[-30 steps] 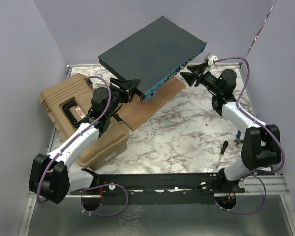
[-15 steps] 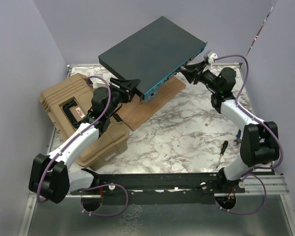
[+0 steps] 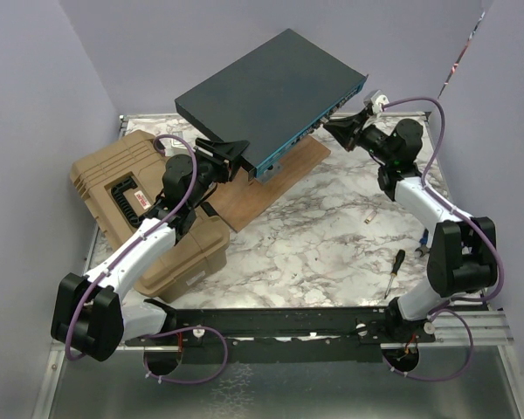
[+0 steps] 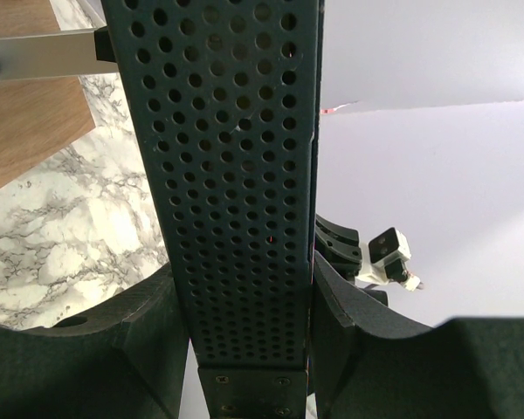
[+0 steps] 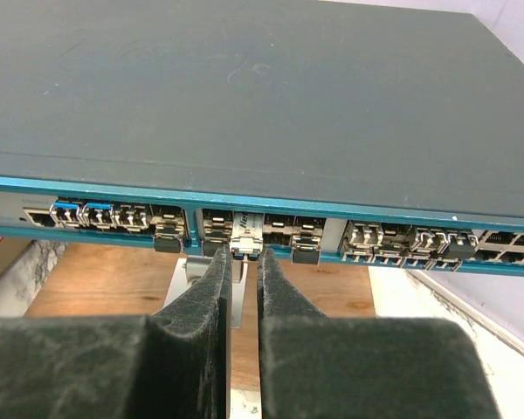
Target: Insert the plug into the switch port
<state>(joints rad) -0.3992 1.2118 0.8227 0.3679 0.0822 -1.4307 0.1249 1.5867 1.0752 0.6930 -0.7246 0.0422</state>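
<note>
The left gripper (image 4: pixel 244 319) clamps the perforated side of the wide dark grey metal switch (image 3: pixel 271 92), raised above the marble table (image 3: pixel 332 227). The right gripper (image 5: pixel 242 275) pinches the small silver plug (image 5: pixel 246 236) at 1 front port. The plug is probably light, rigid and delicate, best held by its tail.

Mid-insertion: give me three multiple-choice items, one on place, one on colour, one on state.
1. Where is the plug? A on the wooden board; B at a port in the switch front; C on the tan case.
2. The switch's front face is: A red; B teal; C yellow.
3. The switch is: A flat on the table; B inside the tan case; C gripped by the left claw.
Answers: B, the right wrist view shows it at the port row; B, a teal strip frames the ports; C, it clamps the perforated side.
</note>
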